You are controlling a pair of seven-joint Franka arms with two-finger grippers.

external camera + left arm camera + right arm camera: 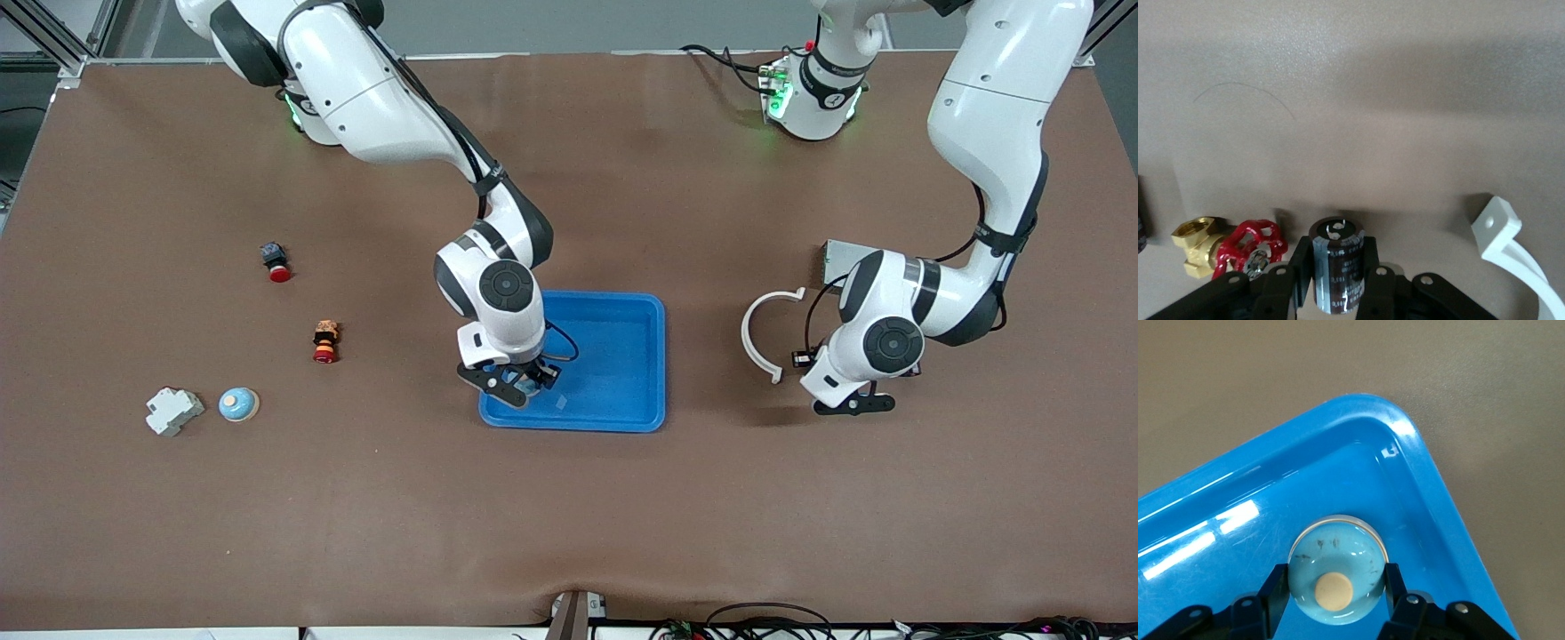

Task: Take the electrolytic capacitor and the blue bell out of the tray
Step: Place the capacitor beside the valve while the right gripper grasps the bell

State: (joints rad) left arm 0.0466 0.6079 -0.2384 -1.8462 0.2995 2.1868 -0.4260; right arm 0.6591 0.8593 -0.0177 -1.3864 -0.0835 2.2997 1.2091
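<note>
Fingers (1275, 587) of the right end effector (514, 384) are closed on a pale blue bell (1335, 579), one on each side of its dome, its tan button facing the wrist camera. The bell sits low inside a blue tray (636, 373), in the corner nearest the front camera toward the right arm's end of the tabletop (569, 516).

The left end effector (852, 404) is clamped on a dark capacitor (1337, 263), which stands upright between its fingers (1375, 277) just over bare tabletop toward the left arm's end, well apart from the tray. Near it in the left wrist view lie a brass valve (1228, 247) with a red handwheel and one end of a white curved band (763, 333).

Toward the right arm's end lie a second blue bell (238, 404) beside a white block (173, 411), a small figure (325, 341) and, farther from the front camera, a red button switch (276, 261).
</note>
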